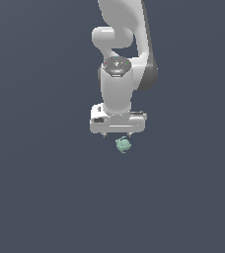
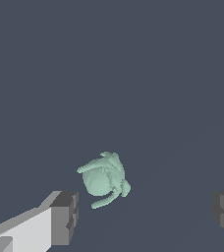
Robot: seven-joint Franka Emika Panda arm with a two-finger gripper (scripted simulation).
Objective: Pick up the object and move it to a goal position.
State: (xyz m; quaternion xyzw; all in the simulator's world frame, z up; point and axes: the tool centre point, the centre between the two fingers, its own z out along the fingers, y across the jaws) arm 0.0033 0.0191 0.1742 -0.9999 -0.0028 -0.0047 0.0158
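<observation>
The object (image 1: 123, 145) is a tiny pale mint-green lumpy blob on the dark grey floor, just below the white gripper's body in the exterior view. In the wrist view the object (image 2: 104, 179) lies ahead of the fingers, nearer to one grey fingertip (image 2: 65, 216) than to the other. My gripper (image 1: 117, 134) hangs above the floor with its fingers wide apart and nothing between them; it also shows in the wrist view (image 2: 146, 216). The object is not held.
The white arm (image 1: 122, 44) rises behind the gripper toward the top of the exterior view. The dark grey floor (image 1: 45, 188) shows nothing else on it.
</observation>
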